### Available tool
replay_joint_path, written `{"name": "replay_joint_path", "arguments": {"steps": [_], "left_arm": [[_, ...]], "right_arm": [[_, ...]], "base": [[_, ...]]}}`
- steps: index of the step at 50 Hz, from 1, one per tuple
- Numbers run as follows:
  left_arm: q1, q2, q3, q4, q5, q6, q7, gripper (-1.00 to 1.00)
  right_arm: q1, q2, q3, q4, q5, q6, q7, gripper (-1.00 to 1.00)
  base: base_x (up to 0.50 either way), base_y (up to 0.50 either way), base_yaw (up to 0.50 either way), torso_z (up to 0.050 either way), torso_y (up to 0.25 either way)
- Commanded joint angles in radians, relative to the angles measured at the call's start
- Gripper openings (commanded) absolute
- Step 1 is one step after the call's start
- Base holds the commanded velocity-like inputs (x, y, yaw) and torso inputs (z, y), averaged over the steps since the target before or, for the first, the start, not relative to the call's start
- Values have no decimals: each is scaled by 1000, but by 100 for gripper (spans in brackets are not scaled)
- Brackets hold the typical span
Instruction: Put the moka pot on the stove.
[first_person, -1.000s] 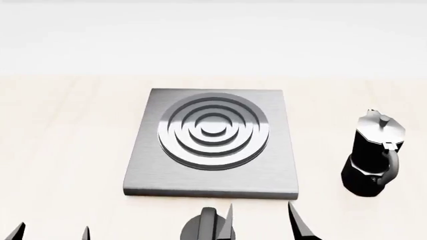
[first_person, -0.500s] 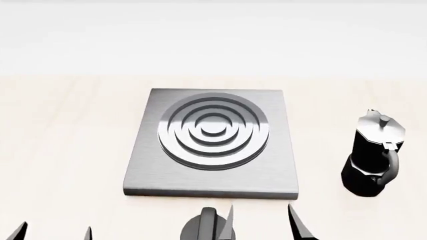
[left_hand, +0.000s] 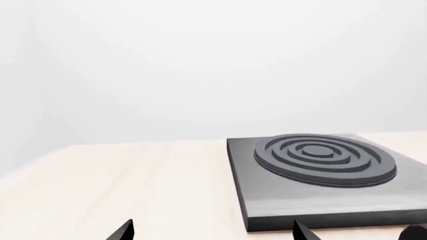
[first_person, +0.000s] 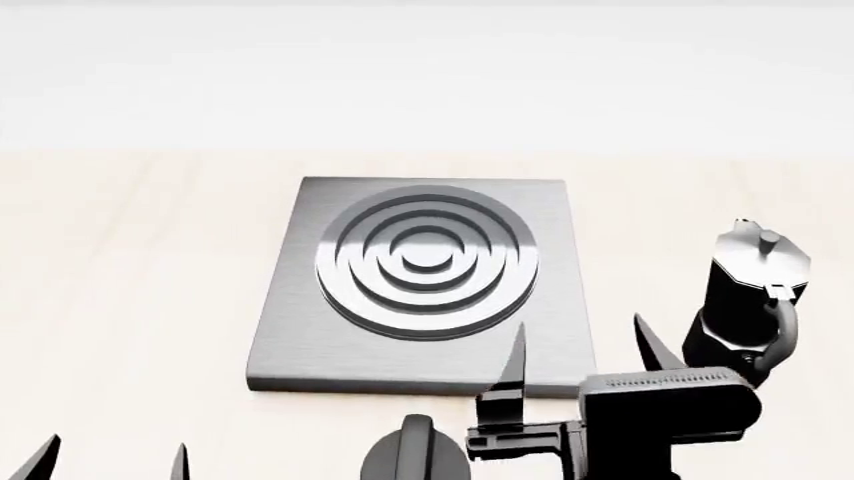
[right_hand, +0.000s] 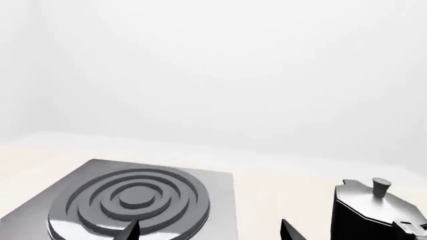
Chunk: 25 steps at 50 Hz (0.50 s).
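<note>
Pot (first_person: 750, 305) upright on the bench (first_person: 134, 300), just off the stove's (first_person: 424, 283) right edge, near the bench's front; handle faces forward, toward the robot. Not yet held.

Right gripper (first_person: 578, 340) — fingers spread, nothing between them — sits low at the stove's front right corner, close beside the pot but apart from it. Left gripper (first_person: 114, 455) near the front edge, well left of the stove; only its two tips show, spaced apart and empty.

Step in hand, as I judge it: reach for the pot. Best done by swinging the right gripper further right so the fingers bracket the narrow waist or the handle, then closing squarely; glossy facets could slip under an off-centre pinch. Lift clear of the stove's raised rim before carrying across to the ring burner (first_person: 427, 262).

Bench is pale wood, smooth. A squat black knob (first_person: 411, 455) sits at the front edge. Backdrop — plain white, featureless.
</note>
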<state>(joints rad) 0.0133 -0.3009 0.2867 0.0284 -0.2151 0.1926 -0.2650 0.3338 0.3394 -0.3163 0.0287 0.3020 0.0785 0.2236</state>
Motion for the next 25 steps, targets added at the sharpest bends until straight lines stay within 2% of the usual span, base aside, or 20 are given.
{"name": "replay_joint_path", "arguments": {"steps": [1,25], "left_arm": [[-6,-3,0,0,-11,1,1,100],[-9,4,9,-12,3,8,-19,100]], "right_arm": [[95,39,25,22,31,65,-30,100],[179,121,79,-53,36,180,16,100]], "base": [[0,0,0,0,0],[0,0,0,0,0]]}}
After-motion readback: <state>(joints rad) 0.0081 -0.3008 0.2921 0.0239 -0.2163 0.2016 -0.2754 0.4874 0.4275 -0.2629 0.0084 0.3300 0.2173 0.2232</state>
